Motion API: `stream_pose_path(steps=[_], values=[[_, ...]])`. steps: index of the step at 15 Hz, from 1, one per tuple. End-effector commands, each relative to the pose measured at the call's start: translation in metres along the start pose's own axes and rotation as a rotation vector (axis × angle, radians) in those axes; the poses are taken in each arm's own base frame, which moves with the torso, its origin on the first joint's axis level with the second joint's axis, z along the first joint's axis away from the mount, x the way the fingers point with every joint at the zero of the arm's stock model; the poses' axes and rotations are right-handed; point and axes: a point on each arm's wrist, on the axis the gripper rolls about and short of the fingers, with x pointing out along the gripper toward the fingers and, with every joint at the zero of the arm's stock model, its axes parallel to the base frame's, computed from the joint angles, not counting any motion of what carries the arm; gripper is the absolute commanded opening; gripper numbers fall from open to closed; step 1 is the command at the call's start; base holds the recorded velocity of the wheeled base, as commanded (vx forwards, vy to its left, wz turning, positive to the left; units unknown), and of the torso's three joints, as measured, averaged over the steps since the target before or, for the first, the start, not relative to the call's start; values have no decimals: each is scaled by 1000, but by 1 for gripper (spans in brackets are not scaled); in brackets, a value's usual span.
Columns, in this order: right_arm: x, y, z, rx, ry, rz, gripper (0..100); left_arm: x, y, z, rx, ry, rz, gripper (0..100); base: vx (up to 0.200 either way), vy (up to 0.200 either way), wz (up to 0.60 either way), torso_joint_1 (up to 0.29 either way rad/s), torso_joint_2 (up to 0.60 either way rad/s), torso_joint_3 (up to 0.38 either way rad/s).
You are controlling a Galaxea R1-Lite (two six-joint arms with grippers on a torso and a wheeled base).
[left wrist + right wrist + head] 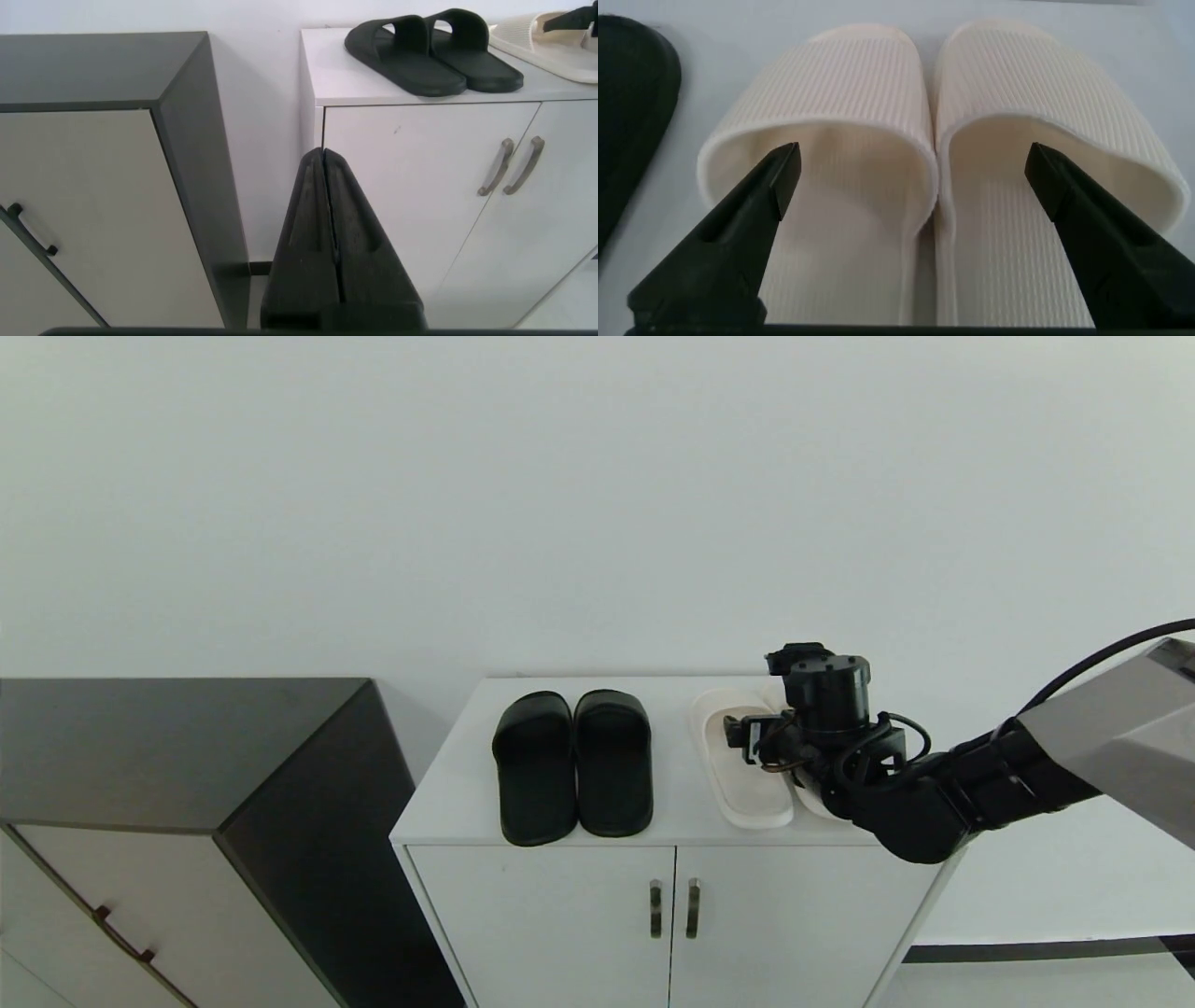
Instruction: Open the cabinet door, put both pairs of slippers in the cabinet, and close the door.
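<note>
White wall behind; head view: white cabinet [532, 915], doors shut, black slippers [571, 765] and cream slippers [742, 775] on top, right hand [747, 739] over the cream pair. Left wrist: left hand [324, 233] pinched closed beside a dark cabinet [93, 187]. Right wrist: right hand spread wide, straddling both cream straps.

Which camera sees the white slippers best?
The right wrist view: both cream slippers lie close up before the right gripper, jaws open. In the head view the arm hides most of one. The left wrist view catches just an edge.
</note>
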Motion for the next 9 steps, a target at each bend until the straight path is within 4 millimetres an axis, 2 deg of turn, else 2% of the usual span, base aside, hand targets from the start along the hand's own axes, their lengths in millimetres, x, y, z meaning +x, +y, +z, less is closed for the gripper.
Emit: stream_pose_path(steps=[1, 4, 5, 9], values=[[10, -1, -4, -13, 4, -10, 100, 0, 0, 0, 0, 1, 0, 0, 0, 0, 0, 0, 0, 0], [16, -4, -4, -30, 3, -8, 100, 0, 0, 0, 0, 1, 0, 0, 0, 0, 0, 0, 0, 0], [18, -5, -3, -28, 1, -14, 0, 0, 0, 0, 0, 1, 0, 0, 0, 0, 0, 0, 0, 0], [21, -4, -1, -42, -10, -12, 0, 0, 0, 0, 0, 1, 0, 0, 0, 0, 0, 0, 0, 0]])
